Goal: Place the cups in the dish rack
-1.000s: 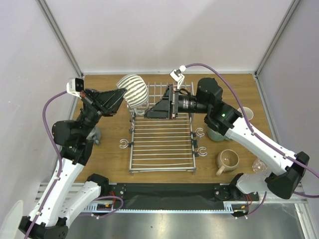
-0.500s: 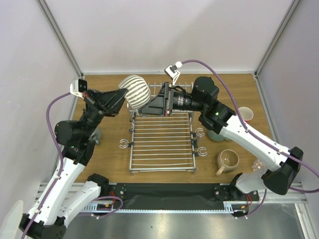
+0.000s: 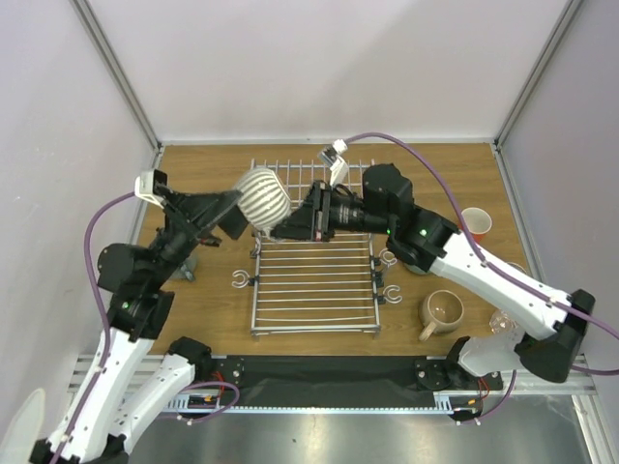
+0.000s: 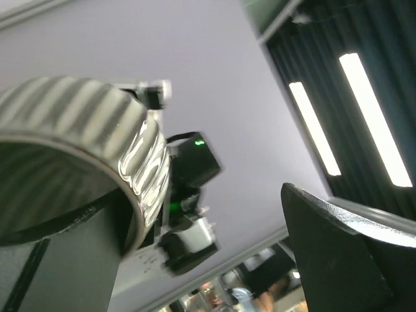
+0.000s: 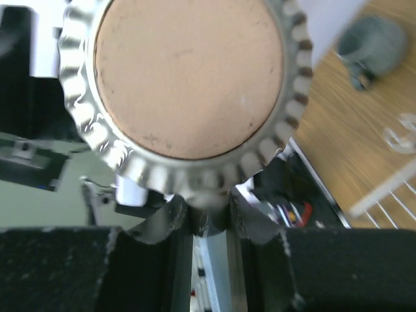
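The wooden surface point(image 3: 208, 300) carries the wire dish rack point(image 3: 314, 280) at its middle, reaching from near the front edge almost to the back edge. A grey mug point(image 3: 186, 267) sits by the left edge. A red-orange cup point(image 3: 475, 223) stands near the right edge. Toward the front right corner sits a beige mug point(image 3: 442, 311), with a clear glass point(image 3: 501, 322) near it.

ribbed cup point(image 3: 263, 196): glossy silver | dish rack point(image 3: 314, 280): metal wire | table point(image 3: 455, 164): wood
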Motion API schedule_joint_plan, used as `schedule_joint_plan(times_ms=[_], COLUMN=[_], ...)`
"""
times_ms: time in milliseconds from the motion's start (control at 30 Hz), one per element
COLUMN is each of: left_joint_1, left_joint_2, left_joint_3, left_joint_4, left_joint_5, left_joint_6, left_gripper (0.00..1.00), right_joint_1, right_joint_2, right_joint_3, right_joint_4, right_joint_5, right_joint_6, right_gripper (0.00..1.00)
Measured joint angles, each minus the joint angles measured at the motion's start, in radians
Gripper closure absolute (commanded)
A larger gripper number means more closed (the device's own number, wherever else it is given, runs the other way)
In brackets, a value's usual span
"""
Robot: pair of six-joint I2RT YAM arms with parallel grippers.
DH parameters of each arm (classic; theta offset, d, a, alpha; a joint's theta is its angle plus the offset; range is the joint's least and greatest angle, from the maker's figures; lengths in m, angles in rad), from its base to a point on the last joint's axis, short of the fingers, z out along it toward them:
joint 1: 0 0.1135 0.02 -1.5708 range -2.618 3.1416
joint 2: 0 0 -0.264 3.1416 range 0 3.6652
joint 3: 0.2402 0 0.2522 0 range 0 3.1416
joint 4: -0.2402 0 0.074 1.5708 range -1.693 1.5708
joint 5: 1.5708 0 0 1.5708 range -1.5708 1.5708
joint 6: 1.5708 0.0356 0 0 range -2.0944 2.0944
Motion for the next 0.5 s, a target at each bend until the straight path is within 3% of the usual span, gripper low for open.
schedule_joint_plan(times_ms=[133,333,500], left_joint_1=[0.036,0.055,0.055], left_joint_2=[-0.072,-0.045,0.013], left_joint_3=[0.048,0.365,0.547], left_joint_4=[-0.320,-0.962,-1.322], left_joint_5=[0.057,-0.014,-0.173], left_joint_6=[0.152,0.488,0.671], left_gripper=[0.00,0.02,0.03], right_joint_1=[0.027,0.085,0.330], right_joint_2=[-0.102,-0.219,-0.207], right_joint_3=[-0.068,-0.092,-0.142], right_joint_4=[-0.141,-0.368,-0.457], right_joint_5=[0.146,0.455,0.782], right_joint_6=[-0.044,-0.126,-0.196], right_gripper=[1.00,1.00,1.00])
